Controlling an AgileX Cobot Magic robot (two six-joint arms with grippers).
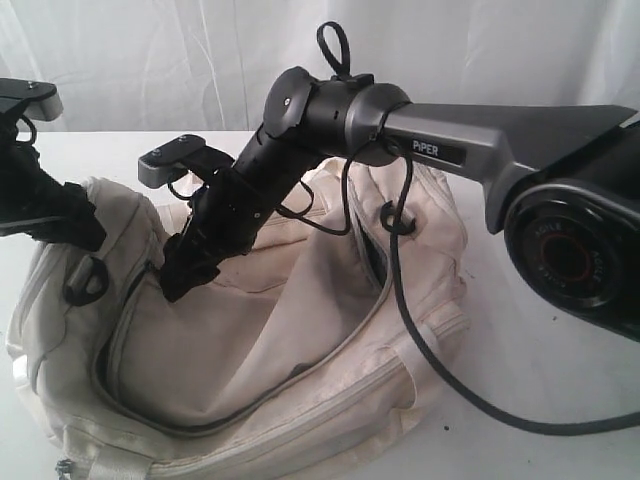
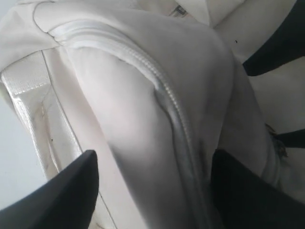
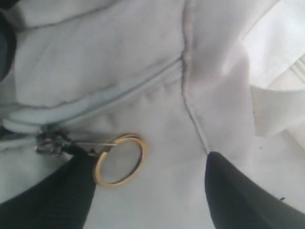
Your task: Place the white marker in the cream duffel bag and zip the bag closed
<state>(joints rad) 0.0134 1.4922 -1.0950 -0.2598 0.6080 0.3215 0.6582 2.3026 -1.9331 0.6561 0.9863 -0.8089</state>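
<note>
Zipping appears to be the step in hand, though the white marker shows in no view, so whether it already lies inside the cream duffel bag (image 1: 300, 370) cannot be told. The bag slumps, soft and rumpled, on a white table (image 1: 560, 390), and its long curved zipper track (image 1: 200, 425) seems to gape open around a sagging top panel.

The right gripper (image 3: 157, 162) reaches across to the bag's left part and hovers with jaws apart over a small metal zipper slider (image 3: 50, 143) that carries a thin gold ring (image 3: 142, 157). One dark finger lies just beside the ring, and nothing is gripped.

The left gripper (image 2: 155, 155) stands at the bag's left end, jaws apart, straddling a padded fabric ridge without pinching it. A shiny webbing handle (image 2: 24, 88) lies beside it.

The next move likely calls for closing on the small ring or slider and pulling along the track while the other arm steadies the loose cloth.
</note>
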